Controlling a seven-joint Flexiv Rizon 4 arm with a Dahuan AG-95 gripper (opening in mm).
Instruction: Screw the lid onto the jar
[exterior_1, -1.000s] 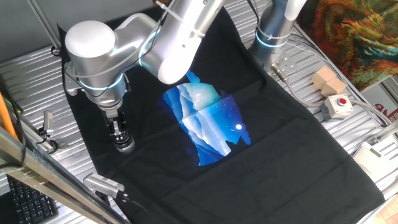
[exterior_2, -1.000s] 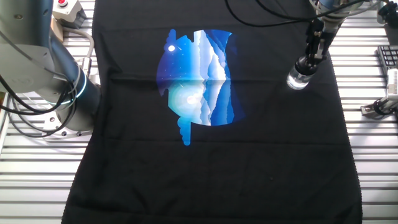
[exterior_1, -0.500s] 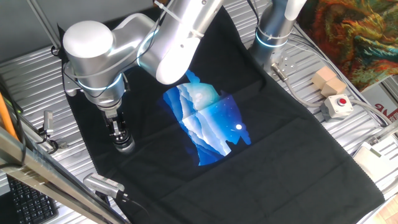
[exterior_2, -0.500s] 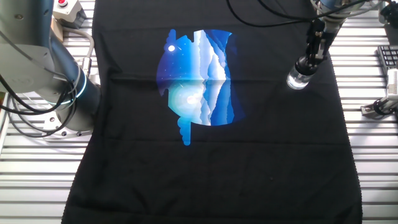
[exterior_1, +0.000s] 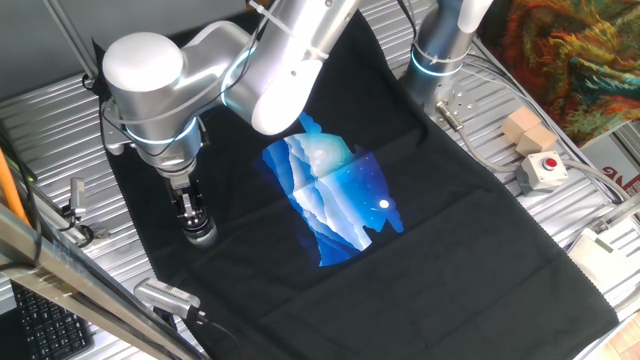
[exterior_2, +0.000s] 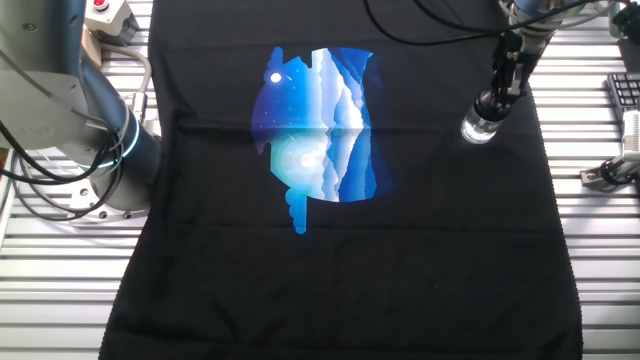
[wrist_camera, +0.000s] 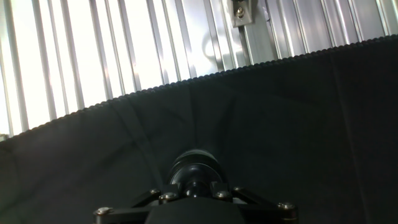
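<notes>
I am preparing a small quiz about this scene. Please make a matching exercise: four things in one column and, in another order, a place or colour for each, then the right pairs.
Things:
1. jar
2. gripper
3. black cloth
4. box with a red button

Places or colours:
A. on the metal table, beside the cloth
B. spread over the table, with a blue picture in the middle
C. directly above the jar, pointing down
D. clear glass, standing near one edge of the cloth

Pairs: 1-D, 2-C, 3-B, 4-A

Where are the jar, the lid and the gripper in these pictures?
jar (exterior_2: 479, 127): other fixed view, on its clear glass wall.
lid (wrist_camera: 195, 167): hand view, on its dark round top.
gripper (exterior_1: 196, 216): one fixed view, between the fingertips above the jar.
</notes>
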